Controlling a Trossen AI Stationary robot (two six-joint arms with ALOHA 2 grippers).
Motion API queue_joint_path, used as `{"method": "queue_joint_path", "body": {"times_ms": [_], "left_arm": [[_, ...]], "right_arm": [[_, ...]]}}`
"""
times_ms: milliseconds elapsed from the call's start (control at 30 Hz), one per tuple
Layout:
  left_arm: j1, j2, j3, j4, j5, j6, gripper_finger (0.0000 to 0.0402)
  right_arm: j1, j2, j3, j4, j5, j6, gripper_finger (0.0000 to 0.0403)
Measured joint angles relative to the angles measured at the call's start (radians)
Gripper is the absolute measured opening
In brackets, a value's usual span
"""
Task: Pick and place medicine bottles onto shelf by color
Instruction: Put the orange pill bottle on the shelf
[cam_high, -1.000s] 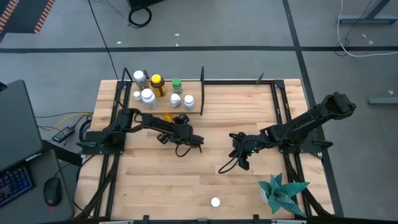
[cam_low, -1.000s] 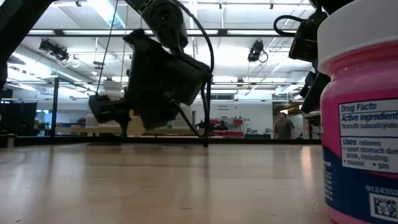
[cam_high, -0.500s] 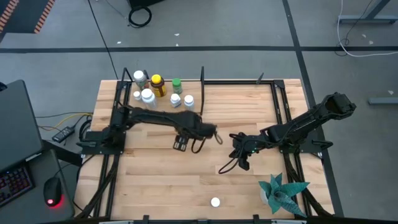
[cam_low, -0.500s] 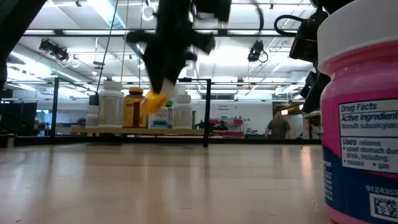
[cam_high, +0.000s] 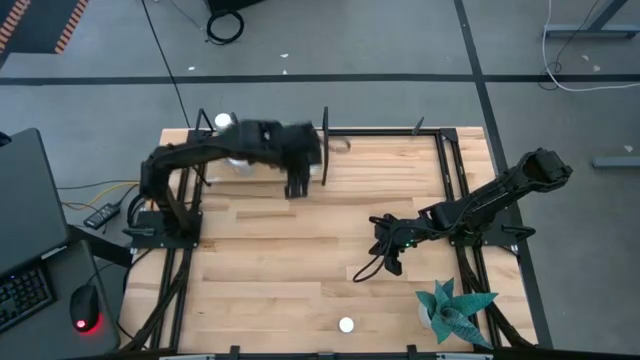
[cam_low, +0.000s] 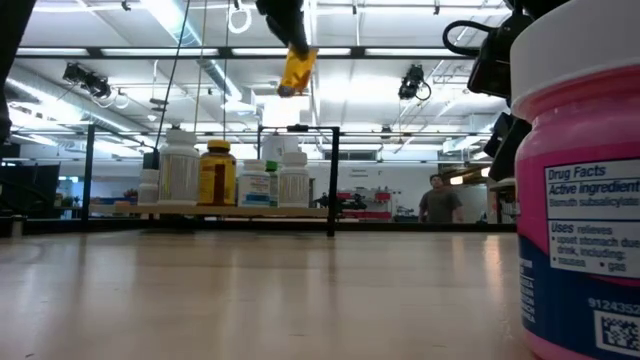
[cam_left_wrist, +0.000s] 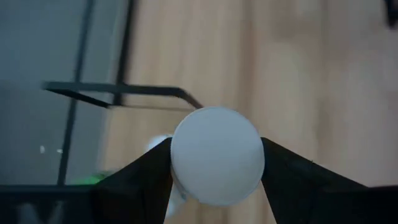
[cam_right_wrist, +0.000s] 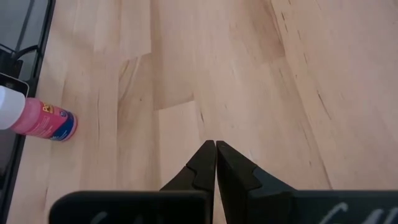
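The medicine bottle (cam_left_wrist: 216, 163), white-capped and seemingly yellow-bodied though blurred, is being carried high above the shelf (cam_low: 230, 209) in the left claw (cam_left_wrist: 214, 171), which is grasping it by the cap. To do this well, the arm should be lowering it upright into a free gap beside the amber bottle (cam_low: 216, 174), clear of neighbours. The shelf is holding several white bottles (cam_low: 180, 172). The right claw (cam_right_wrist: 215, 163) is resting clenched and empty over the tabletop (cam_high: 330, 270), with a pink bottle (cam_right_wrist: 43, 118) standing nearby.
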Motion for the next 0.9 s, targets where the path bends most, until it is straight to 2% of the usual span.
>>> {"method": "queue_joint_path", "body": {"times_ms": [167,433,600,733,900], "left_arm": [[0.113,-0.017,0.000,0.102,0.013,0.033,0.0224],[0.278,0.000,-0.048,0.202,0.149,0.030,0.0220],[0.355,0.000,-0.151,0.371,0.253,-0.011,0.0221],[0.408,0.000,-0.248,0.479,0.264,-0.016,0.0226],[0.463,0.001,-0.364,0.536,0.265,-0.022,0.0220]], "right_arm": [[0.000,0.000,0.000,0.001,0.000,0.003,0.0020],[0.000,0.000,0.000,-0.001,0.000,0.003,0.0020],[0.000,0.000,0.000,-0.002,0.014,-0.002,0.0020],[0.000,0.000,0.000,-0.010,0.019,0.002,0.0020],[0.000,0.000,0.000,-0.013,0.019,0.001,0.0020]]}}
